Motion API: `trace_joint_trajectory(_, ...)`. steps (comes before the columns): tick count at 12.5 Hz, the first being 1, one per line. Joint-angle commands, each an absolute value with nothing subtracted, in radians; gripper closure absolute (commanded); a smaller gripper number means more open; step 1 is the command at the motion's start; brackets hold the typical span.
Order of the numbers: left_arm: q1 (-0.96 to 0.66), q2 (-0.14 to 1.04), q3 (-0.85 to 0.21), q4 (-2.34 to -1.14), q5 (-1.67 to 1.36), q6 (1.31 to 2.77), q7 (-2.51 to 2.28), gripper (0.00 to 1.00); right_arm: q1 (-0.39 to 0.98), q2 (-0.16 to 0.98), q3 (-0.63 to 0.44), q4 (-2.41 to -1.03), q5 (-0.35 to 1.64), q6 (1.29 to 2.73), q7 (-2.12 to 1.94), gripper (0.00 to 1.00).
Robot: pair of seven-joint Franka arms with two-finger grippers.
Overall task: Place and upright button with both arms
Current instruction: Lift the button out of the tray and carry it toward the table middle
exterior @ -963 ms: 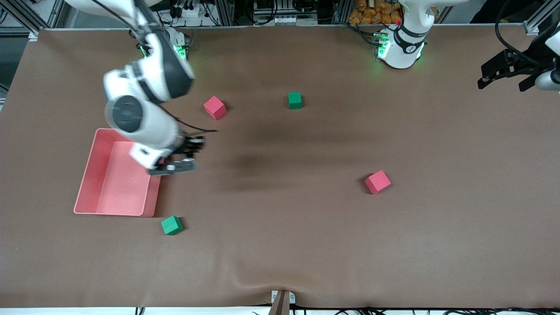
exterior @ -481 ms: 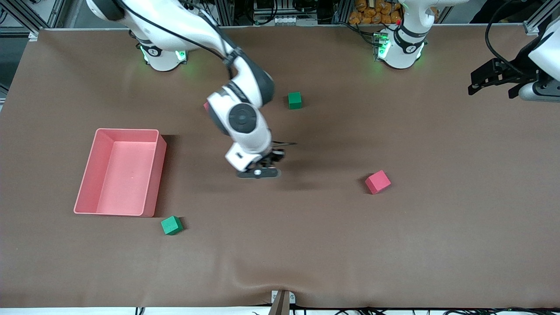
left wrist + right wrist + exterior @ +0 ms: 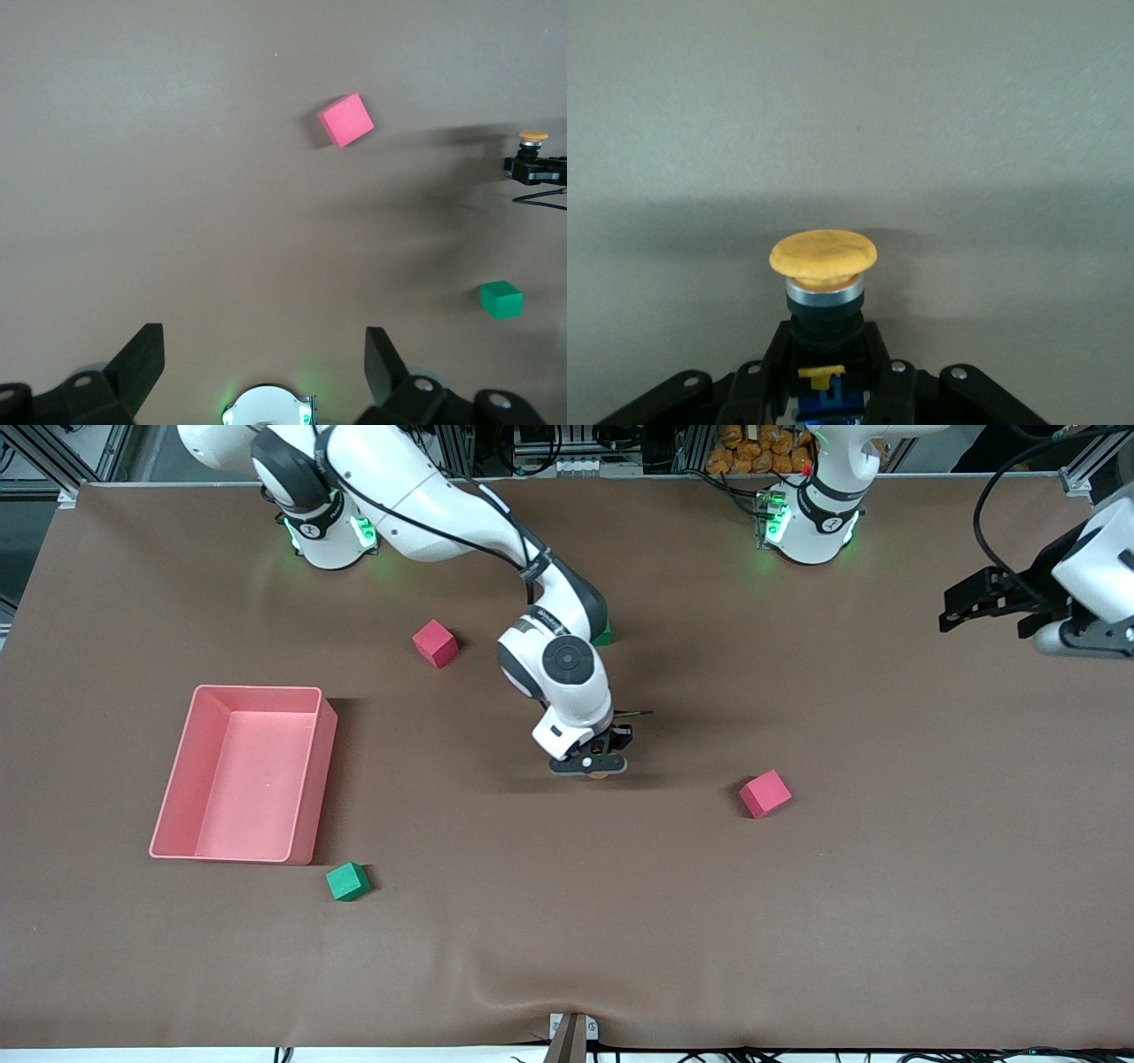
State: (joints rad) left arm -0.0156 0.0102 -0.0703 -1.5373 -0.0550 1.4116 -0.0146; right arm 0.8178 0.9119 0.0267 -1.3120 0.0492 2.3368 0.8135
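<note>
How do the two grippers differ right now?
The right gripper is shut on the button; the left gripper is open and holds nothing. The right gripper hangs over mid-table, between the pink cubes; the left gripper waits over the left arm's end of the table. Both are black and two-fingered.

High front camera, two wrist cameras

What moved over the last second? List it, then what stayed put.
The right gripper, shut on the button, swung from over the pink bin toward the left arm's end, now over the table's middle. The left gripper, open, drifted slightly toward the middle. Cubes and bin stayed put.
</note>
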Motion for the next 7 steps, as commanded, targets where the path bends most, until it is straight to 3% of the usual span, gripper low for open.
trace_joint_trajectory(1,-0.049,0.058,-0.081,-1.529,-0.061,1.404,-0.001,0.00,0.856,0.933,-0.018,-1.259,-0.009,2.315,0.842,0.00)
trace_joint_trajectory(7,-0.092,0.210,-0.107,-1.520,-0.104,1.410,0.002,0.00,0.752,0.790,-0.051,-1.269,-0.035,2.269,0.824,0.00)
